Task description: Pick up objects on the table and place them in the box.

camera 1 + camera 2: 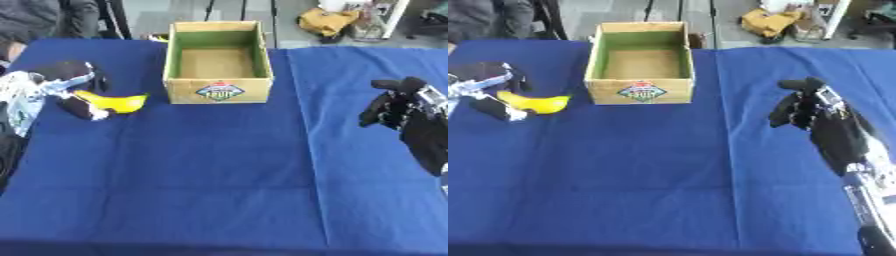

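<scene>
Left of the box (218, 91), left hand (74, 87) open round banana (114, 102), long axis left-right, free tip toward box

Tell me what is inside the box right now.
The box holds nothing visible: its brown floor and green inner walls show bare. The near wall hides only a strip of floor behind it. The banana is outside, between the left hand's open fingers.

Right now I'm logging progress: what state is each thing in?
Banana: on the cloth left of the box, the left robot hand open around it.
Box: upright, open, nothing visible inside.
Right robot hand: fingers curled, holding nothing, apart from the box.
Cloth: spread flat over the table.
</scene>
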